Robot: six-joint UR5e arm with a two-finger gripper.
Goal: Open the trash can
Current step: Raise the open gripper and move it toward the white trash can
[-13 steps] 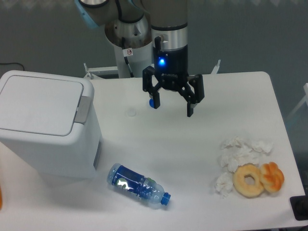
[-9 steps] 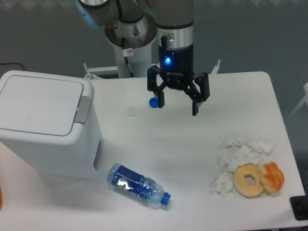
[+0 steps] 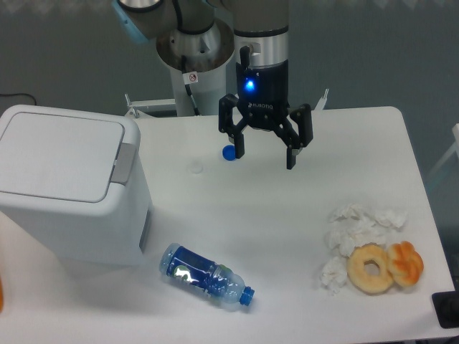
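One large white boxy plastic trash can [image 3: 68,190] (lid shut): approach step, tool [image 3: 265,154] spread empty well apart; next, press its grey tab [image 3: 124,162].

Orange object [image 3: 1,297] cut by left edge; black item [image 3: 448,309] cut right.

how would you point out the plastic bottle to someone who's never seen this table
Start at the big white trash can on the table's left side. Just off its lower right corner lies a clear plastic bottle on its side. Its blue label and blue cap set it apart from the white tissues and donuts far right.
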